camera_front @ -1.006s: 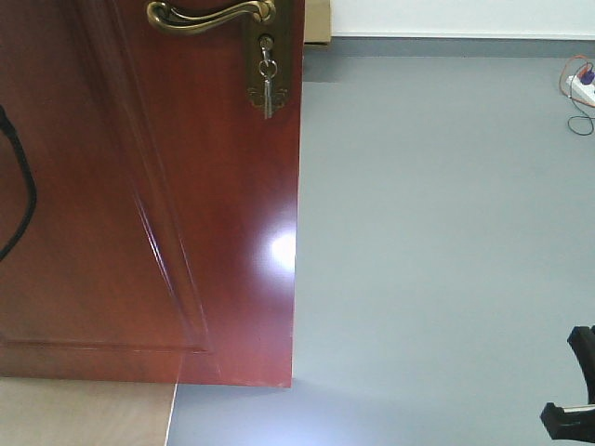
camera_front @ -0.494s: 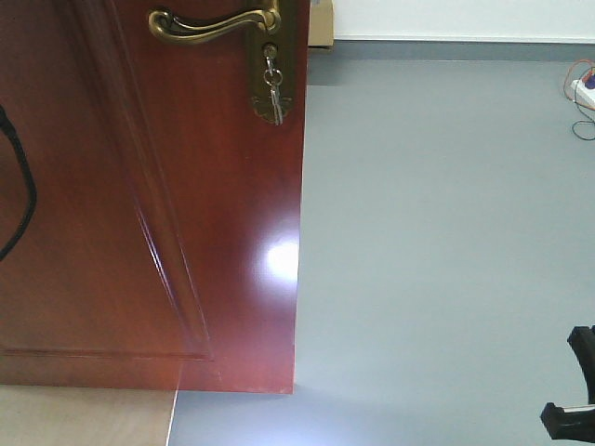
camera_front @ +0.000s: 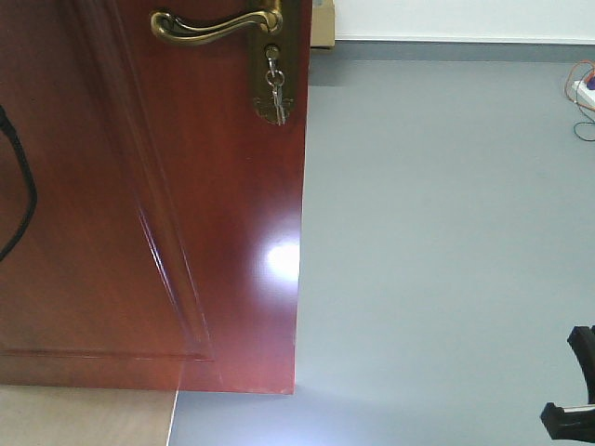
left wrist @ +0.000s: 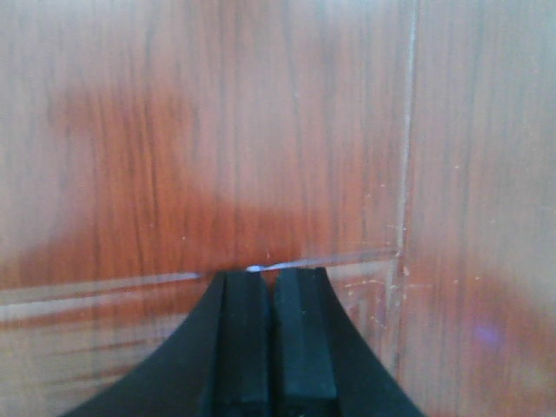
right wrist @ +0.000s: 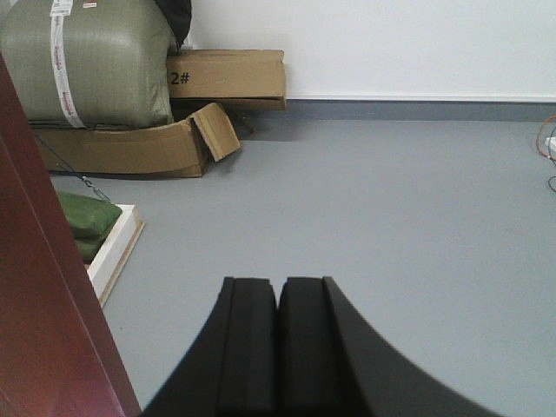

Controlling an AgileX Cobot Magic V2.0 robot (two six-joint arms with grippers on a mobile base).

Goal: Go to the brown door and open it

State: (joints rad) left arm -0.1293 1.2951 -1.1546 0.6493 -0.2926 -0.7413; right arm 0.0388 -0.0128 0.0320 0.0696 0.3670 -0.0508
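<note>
1. At the left of the front view the brown door (camera_front: 149,195) fills the frame from top to near the bottom, its free edge running down the middle; grey floor (camera_front: 437,232) lies open to the right.
2. Handling, by my read: a tall solid wood slab – likely heavy, stiff, swings on hinges w/ some inertia. The glossy varnish looks slippery, so a flat push may slide.
3. Best hold is prob. the brass lever handle (camera_front: 214,23) near the top edge, on its dark backplate (camera_front: 272,65); the keys (camera_front: 275,93) hang just below – avoid snagging them. Otherwise press on the panel moulding or hook the free edge.
4. Left gripper (left wrist: 262,347): pads together, nothing between them, tips right at the door's wood face near a moulding line. Actual contact – can't tell.
5. Right gripper (right wrist: 278,347): pads also together, empty, pointing over the floor beside the door edge toward cardboard boxes (right wrist: 156,113) and a green sack (right wrist: 87,61) by the wall.
6. Vs 1 s ago: the handle, keys and door bottom sit slightly lower and further right in the front view, and the free edge leans a touch more. Door swinging or base moving, unclear which. The last half-sec shows little change.
</note>
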